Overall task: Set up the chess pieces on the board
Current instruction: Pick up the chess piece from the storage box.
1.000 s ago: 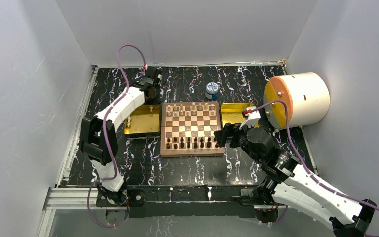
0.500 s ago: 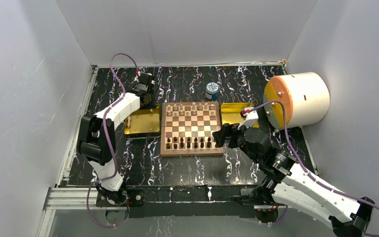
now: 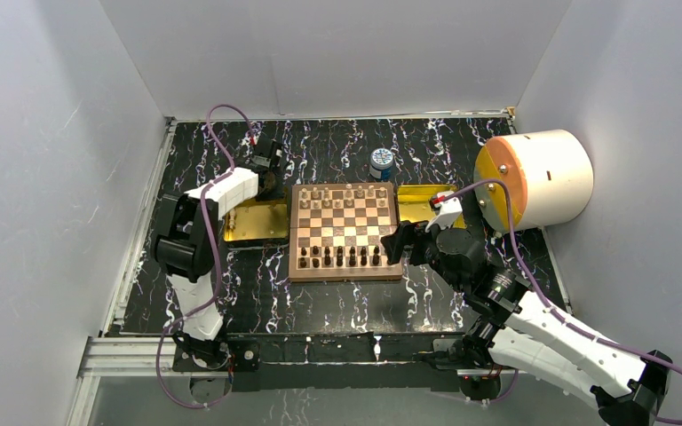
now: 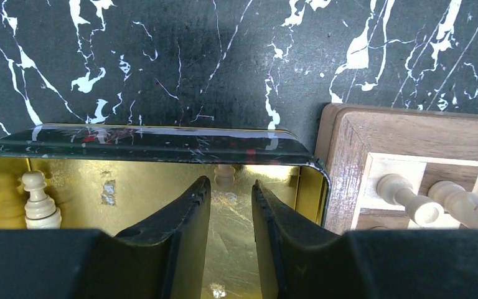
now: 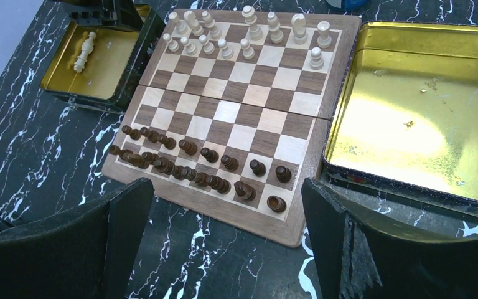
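Note:
The board (image 3: 344,264) lies mid-table, with cream chess pieces (image 5: 243,31) on its two far rows and dark pieces (image 5: 193,162) on its near rows. My left gripper (image 4: 230,184) hangs inside the far right corner of the left gold tray (image 4: 131,140). Its fingers stand slightly apart with nothing between them. A cream chess piece lies on its side in that tray to the left. A small cream top (image 4: 224,174) shows just ahead of the fingertips at the tray wall. My right gripper (image 5: 224,205) is wide open above the board's near right corner, holding nothing.
A second gold tray (image 3: 422,202) lies right of the board. A blue-and-white jar (image 3: 381,162) stands behind the board. A large white cylinder with an orange face (image 3: 533,177) lies at the far right. White walls close in three sides.
The left gripper came nearer, from beyond the tray's far edge down into its corner, and its fingers parted a little. The right arm stayed essentially still.

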`<action>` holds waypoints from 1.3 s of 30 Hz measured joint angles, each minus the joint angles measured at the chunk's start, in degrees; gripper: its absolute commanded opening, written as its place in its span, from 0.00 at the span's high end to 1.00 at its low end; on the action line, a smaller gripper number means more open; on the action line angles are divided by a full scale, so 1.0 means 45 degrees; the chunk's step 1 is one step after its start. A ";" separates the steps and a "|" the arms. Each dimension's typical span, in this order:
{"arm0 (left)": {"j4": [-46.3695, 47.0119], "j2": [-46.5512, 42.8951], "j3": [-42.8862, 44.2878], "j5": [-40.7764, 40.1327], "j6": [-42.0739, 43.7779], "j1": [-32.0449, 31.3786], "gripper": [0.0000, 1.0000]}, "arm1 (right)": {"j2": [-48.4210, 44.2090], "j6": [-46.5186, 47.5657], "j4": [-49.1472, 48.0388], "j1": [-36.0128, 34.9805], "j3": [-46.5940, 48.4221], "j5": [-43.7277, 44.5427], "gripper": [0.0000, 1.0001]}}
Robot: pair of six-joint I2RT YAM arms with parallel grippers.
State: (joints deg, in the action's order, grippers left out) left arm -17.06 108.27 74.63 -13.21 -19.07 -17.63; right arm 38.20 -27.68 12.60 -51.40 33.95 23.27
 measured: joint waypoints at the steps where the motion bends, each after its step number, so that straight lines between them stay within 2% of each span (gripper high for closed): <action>1: 0.0049 0.0058 0.0000 -0.0010 0.0000 0.0000 0.71 | 0.0000 0.0005 -0.0034 0.0000 0.0000 0.0005 0.01; 11: 0.0180 0.0495 0.0131 -0.0257 0.0015 0.0019 0.73 | 0.0005 0.0146 -0.0117 0.0000 0.0000 0.0189 0.01; 19: 0.0165 0.0811 0.0228 -0.0301 0.0107 0.0058 0.87 | 0.0015 0.0146 -0.0146 0.0000 0.0000 0.0209 0.01; 25: -0.0087 0.0797 0.0345 -0.0253 0.0146 0.0058 0.92 | 0.0039 0.0136 -0.0155 0.0000 0.0000 0.0228 0.01; 39: -0.2608 -0.0860 0.0709 0.0918 0.0661 0.0058 0.96 | 0.1064 0.0515 -0.0282 0.0000 0.0005 -0.0272 0.01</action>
State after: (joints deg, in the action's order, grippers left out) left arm -28.80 104.40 77.82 -9.08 -16.10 -17.37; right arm 42.98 -25.36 11.33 -51.40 33.98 22.04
